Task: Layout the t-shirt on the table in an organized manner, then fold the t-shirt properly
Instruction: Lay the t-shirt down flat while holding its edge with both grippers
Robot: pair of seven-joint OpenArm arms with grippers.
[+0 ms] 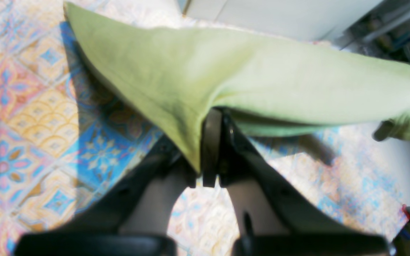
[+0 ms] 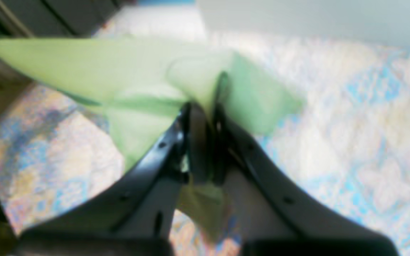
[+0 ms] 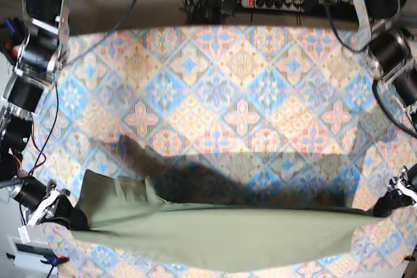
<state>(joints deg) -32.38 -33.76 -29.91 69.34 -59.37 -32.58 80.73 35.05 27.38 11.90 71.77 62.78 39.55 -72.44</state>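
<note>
You have the plain olive-green cotton t-shirt (image 3: pixel 215 236) strung between both arms, hanging just above the near edge of the diamond-tiled pink, blue and cream table (image 3: pixel 215 96). Your left gripper (image 1: pixel 214 142) is pinched tight on one end of the fabric and your right gripper (image 2: pixel 205 131) pinches the other. That taut span pulls out wrinkles, so the cloth can likely be lowered flat for folding.
</note>
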